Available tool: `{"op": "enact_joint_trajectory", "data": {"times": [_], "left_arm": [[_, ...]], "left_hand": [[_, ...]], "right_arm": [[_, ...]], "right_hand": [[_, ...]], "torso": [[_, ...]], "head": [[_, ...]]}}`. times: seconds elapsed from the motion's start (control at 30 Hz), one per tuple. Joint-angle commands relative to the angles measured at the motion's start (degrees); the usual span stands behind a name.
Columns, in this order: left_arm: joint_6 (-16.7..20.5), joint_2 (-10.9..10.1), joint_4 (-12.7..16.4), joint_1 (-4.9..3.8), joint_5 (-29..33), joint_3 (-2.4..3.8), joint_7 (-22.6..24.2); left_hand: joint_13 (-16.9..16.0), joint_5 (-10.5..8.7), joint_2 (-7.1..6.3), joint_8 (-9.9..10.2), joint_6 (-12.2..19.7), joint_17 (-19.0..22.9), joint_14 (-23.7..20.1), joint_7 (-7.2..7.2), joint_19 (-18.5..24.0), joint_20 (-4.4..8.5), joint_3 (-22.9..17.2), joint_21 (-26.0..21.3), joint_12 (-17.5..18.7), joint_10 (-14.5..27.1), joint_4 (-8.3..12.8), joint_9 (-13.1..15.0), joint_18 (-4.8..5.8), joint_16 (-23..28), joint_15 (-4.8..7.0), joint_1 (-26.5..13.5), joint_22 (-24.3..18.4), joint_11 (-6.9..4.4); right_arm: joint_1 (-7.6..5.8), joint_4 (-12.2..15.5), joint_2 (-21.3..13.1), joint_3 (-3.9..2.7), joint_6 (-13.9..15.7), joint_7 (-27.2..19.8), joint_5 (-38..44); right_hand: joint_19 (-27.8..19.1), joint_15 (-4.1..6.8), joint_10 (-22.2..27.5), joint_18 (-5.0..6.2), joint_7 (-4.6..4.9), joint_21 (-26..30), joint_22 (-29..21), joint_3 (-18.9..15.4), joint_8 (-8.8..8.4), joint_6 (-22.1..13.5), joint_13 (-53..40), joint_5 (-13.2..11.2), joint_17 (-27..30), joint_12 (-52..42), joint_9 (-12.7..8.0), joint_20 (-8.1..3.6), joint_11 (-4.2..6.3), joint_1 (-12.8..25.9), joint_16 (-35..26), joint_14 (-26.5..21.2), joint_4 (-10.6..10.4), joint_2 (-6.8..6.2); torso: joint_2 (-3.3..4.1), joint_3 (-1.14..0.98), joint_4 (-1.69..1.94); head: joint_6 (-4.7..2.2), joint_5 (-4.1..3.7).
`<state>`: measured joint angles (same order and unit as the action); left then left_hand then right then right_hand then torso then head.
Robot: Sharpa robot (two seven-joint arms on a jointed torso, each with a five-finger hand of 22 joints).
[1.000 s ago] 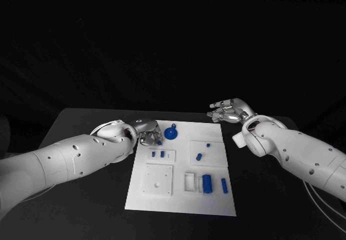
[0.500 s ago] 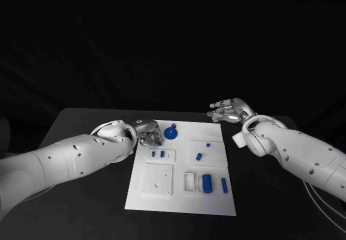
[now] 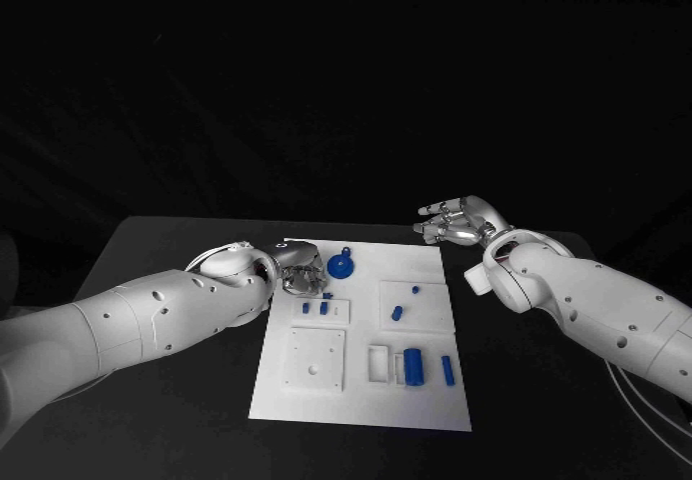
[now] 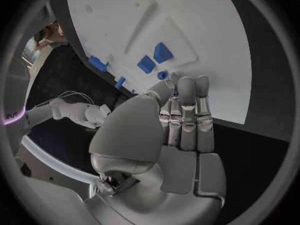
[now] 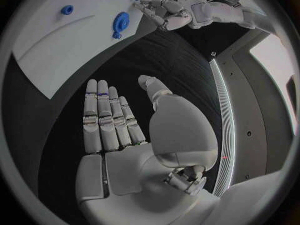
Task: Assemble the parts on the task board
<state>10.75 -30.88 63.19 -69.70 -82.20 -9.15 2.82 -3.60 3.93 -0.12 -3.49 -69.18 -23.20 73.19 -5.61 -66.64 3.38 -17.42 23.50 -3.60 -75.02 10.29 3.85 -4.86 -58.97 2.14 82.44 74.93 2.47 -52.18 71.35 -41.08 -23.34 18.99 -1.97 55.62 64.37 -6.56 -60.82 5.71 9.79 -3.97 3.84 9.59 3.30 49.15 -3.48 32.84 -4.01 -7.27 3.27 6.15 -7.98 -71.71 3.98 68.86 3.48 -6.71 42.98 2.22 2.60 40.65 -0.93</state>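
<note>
We see the task board [image 3: 361,400] mid-table, blue parts [image 3: 414,366] scattered across it. Our left hand [image 3: 296,268] hovers at its far left edge, pinching a small blue part [image 4: 163,75] at its fingertips. Our right hand [image 3: 459,222] floats past the far right corner, fingers spread, holding nothing.

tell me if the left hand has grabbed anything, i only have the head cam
observer: left wrist view: the left hand has curled fingers side by side, a small blue peg right at its thumb tip; cannot tell if pinched.
operator: anything in the right palm
observer: no, right wrist view shows the right hand flat, palm bare, over the black table beside the white board.
</note>
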Motion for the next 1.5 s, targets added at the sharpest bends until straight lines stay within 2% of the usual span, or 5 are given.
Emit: {"op": "enact_joint_trajectory", "data": {"times": [0.03, 0.77, 1.03, 1.3, 1.5], "left_arm": [[-0.8, 0.3, 0.0, 0.15, -0.2, -0.09, -0.4], [1.2, -0.3, 0.1, 0.19, 0.5, -0.06, -0.5], [2.4, -1.5, 1.3, 0.15, 2.5, 0.17, -0.1], [3.3, -3.7, 3.2, -0.08, 11.4, 1.52, 0.4], [4.8, -6.2, 5.3, -1.29, 23.3, 2.47, 1.3]], "left_hand": [[0.1, -0.2, -0.06, -0.1, 0.0, 0.1, -0.5, 0.01, 0.2, -0.14, 0.0, -0.2, 0.2, 0.3, -0.5, 0.0, -0.59, 0.1, 0.01, -0.4, 1.0, -0.07], [0.1, -0.12, -1.4, -0.1, 4.6, 0.2, -1.1, -0.89, -0.2, -0.48, -0.6, -1.3, 0.2, 1.9, -0.9, -0.2, -0.67, 0.0, -0.46, -0.1, 1.3, 0.71], [0.1, -0.13, -2.58, -0.1, 5.7, 0.5, -1.7, -1.02, 0.3, -0.97, -2.0, -1.1, 0.2, 4.7, -0.9, -0.2, -1.09, 0.1, -1.01, -0.6, 1.3, 1.56], [0.1, 0.01, -3.22, -0.1, 5.7, 1.4, -2.3, -1.53, 1.2, -1.44, -3.6, -0.9, 0.2, 6.0, -1.0, -0.2, -1.55, 0.9, -1.38, -0.8, 1.3, 2.11], [0.1, 0.32, -2.95, -0.1, 5.4, 3.8, -3.9, -1.69, 3.5, -1.71, -3.7, -2.5, 0.2, 5.9, -1.0, -0.2, -1.22, 5.7, -1.54, -1.0, 0.9, 2.23]], "right_arm": [[0.0, 0.0, 0.0, -0.04, -0.7, -0.5, -0.1], [0.0, -0.2, 0.1, -0.03, -1.1, -0.4, -0.1], [0.0, -0.2, 0.1, -0.03, -2.4, -0.6, 0.3], [-0.01, 0.5, 0.5, -0.03, -5.2, -1.2, 6.3], [-0.33, 1.6, 1.6, -0.02, -7.7, -1.6, 15.0]], "right_hand": [[-0.2, 0.12, 0.3, 0.47, 0.1, 0.1, 0.0, -0.2, -0.03, 0.2, 0.1, 0.2, 0.1, 0.0, 0.0, 0.0, -0.07, 0.4, 0.1, -0.3, 0.2, 0.01], [-0.2, 0.13, 0.2, 0.49, 0.11, 0.1, 0.0, 0.1, -0.03, 0.3, 0.1, 0.1, 0.1, 0.0, 0.0, -0.02, -0.06, 0.3, 0.1, -0.3, 0.4, 0.17], [0.9, 0.68, -1.1, 0.88, -0.28, -0.1, 0.0, 5.9, 0.13, 4.2, 0.1, -2.1, 0.0, 0.6, 0.2, -0.59, 0.39, -0.4, 0.3, 0.6, 3.2, 0.44], [14.5, 6.99, -10.0, 2.0, -2.68, -9.3, 4.4, 10.5, 1.1, 14.7, 0.1, -8.6, -4.1, 2.2, 0.7, -6.93, 3.88, -4.0, 7.2, 15.0, 8.5, 1.15], [17.3, 9.43, -13.9, 1.17, -3.59, -20.2, 12.1, 12.9, 0.31, 18.1, 0.1, -9.8, -14.3, 3.9, 0.5, -10.49, 5.11, -3.4, 17.9, 17.7, 11.5, 1.53]], "torso": [[-0.01, -0.03, 0.01], [-0.06, 0.03, 0.04], [-0.05, 0.03, 0.08], [-0.15, 0.08, 0.09], [-0.17, 0.12, 0.41]], "head": [[-0.01, -0.05], [-0.15, -0.08], [-0.3, -0.18], [-0.9, 0.01], [-1.41, 0.26]]}}
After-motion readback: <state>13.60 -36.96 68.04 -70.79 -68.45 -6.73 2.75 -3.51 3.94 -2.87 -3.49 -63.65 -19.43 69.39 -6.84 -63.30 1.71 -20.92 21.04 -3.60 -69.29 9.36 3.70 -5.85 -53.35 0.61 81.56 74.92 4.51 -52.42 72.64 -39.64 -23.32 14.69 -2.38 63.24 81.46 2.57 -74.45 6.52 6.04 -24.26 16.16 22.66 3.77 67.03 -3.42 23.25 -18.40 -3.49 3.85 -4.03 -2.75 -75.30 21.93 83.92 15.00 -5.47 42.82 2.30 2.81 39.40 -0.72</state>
